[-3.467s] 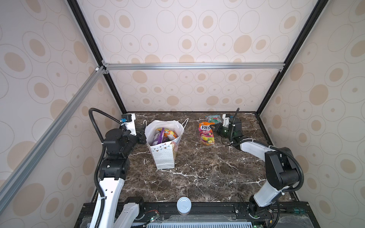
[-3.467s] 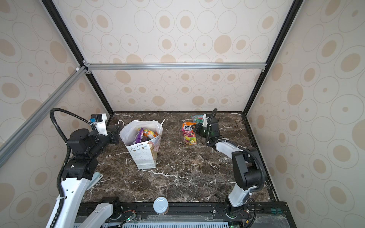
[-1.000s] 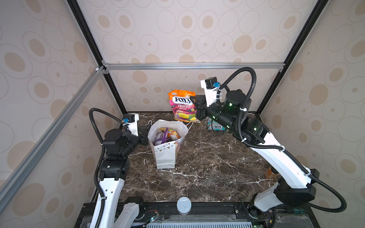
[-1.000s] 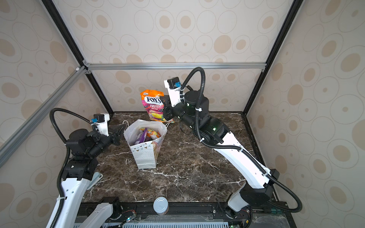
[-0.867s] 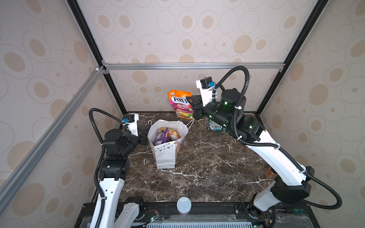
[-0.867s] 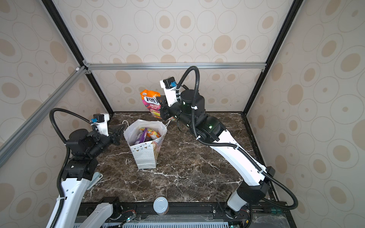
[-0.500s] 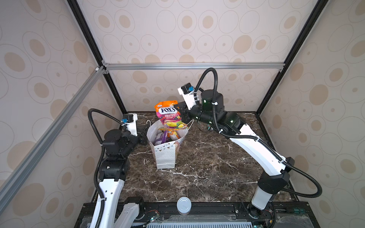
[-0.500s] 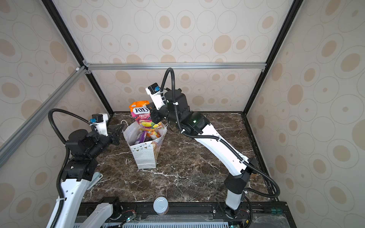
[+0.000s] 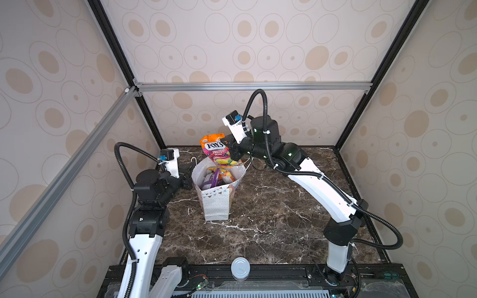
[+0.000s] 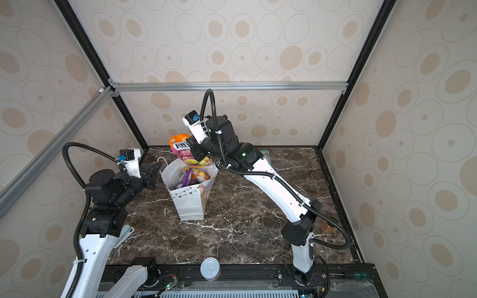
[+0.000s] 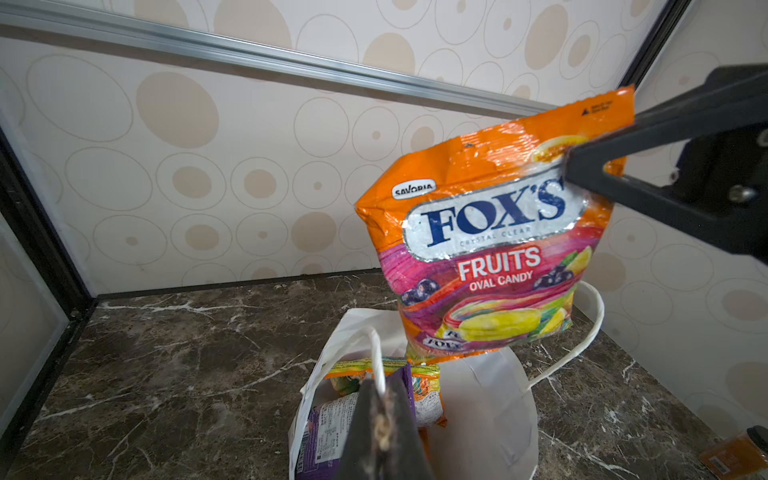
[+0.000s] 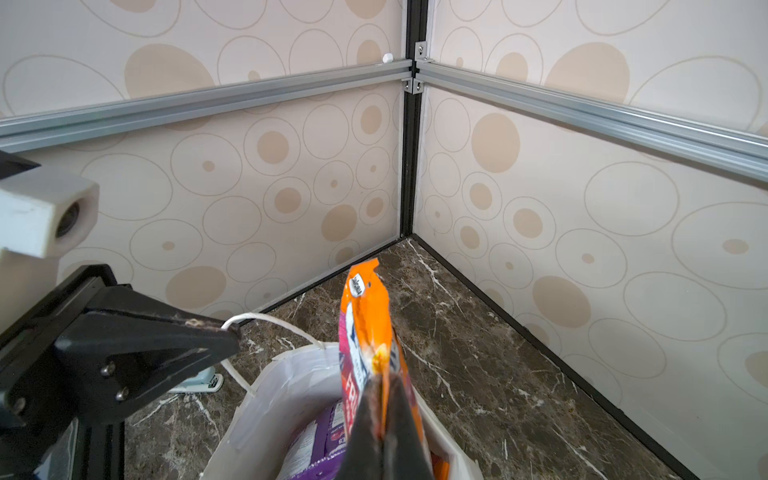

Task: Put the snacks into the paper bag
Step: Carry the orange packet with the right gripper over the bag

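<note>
The white paper bag [image 9: 216,203] [image 10: 189,203] stands open left of the table's middle. My left gripper [image 11: 380,390] [image 10: 155,170] is shut on its near cord handle [image 11: 376,353] at the bag's left rim. My right gripper [image 12: 384,380] [image 9: 229,149] is shut on the top corner of an orange FOX'S packet [image 9: 216,152] [image 11: 486,257]. That packet hangs upright over the bag's mouth, its lower edge at the rim. A purple packet [image 9: 209,179] [image 12: 320,440] and an orange one [image 10: 198,175] lie inside the bag. A teal snack [image 10: 264,154] peeks out behind my right arm.
A small amber-brown object [image 10: 326,227] [image 11: 731,451] sits by the right wall. A white round cap [image 9: 240,268] rests on the front rail. The bag's far cord handle [image 11: 582,340] hangs loose outside the rim. Walls close in behind and on both sides.
My right gripper has carried the orange packet up from the table and leftward to the bag's mouth. The left arm has stayed still on the handle.
</note>
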